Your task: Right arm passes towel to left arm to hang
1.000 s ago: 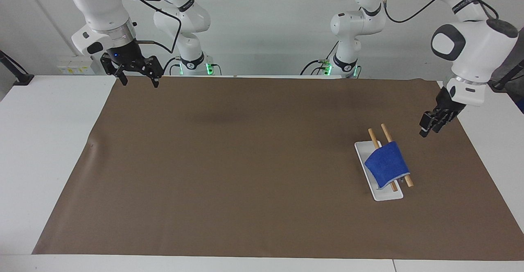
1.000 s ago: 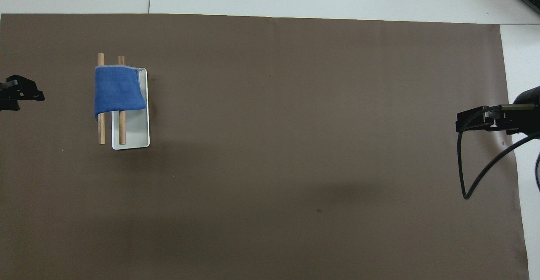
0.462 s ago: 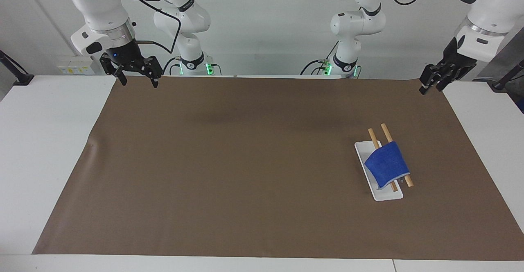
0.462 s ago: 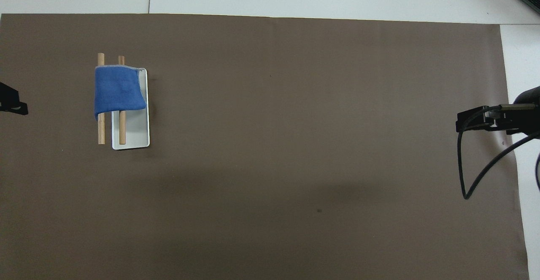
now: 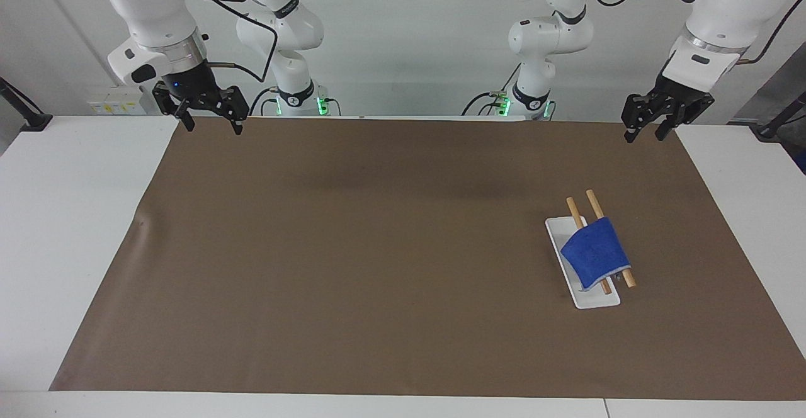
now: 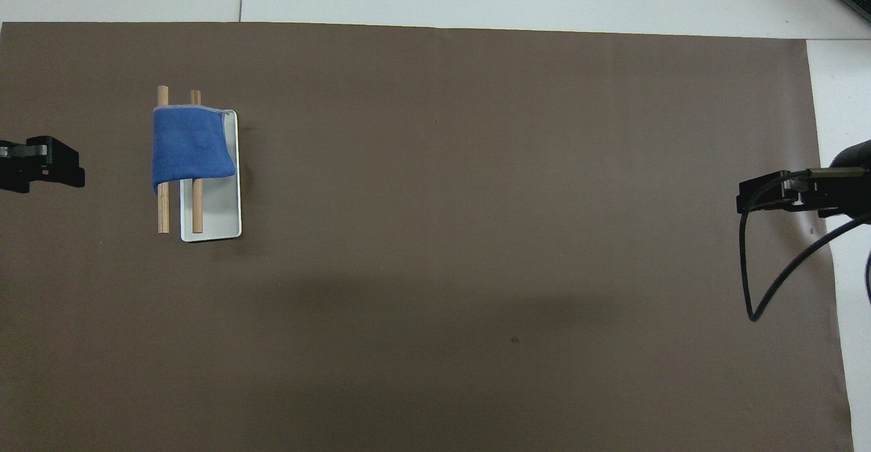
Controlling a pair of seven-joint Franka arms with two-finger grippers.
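1. I've pulled my left end effector [image 5: 650, 129] up and away over the last second. It was already well up, clear of the towel; now it hangs high over the brown mat's edge on the robots' side, at the left arm's end of the desk [image 5: 75, 216].

2. Its fingers are spread with nothing between them. They have been widening a little as it rose.

3. The towel [image 5: 594, 252] has not moved through any of this. It lies draped over the two wooden rods [image 5: 578, 211] of the small rack, whose white base [image 5: 595, 299] sits on the mat [image 5: 378, 267] toward the left arm's end.

4. The right end effector [image 5: 211, 116] has stayed where it was, waiting high over the mat's edge at its own end, fingers spread and empty.

5. My reading: the hang is done. The cloth sits on the rods with no end effector touching it, and both arms are clear of the rack.

6. One corner of the towel droops onto the white base. It looks settled, so I'd leave it alone.
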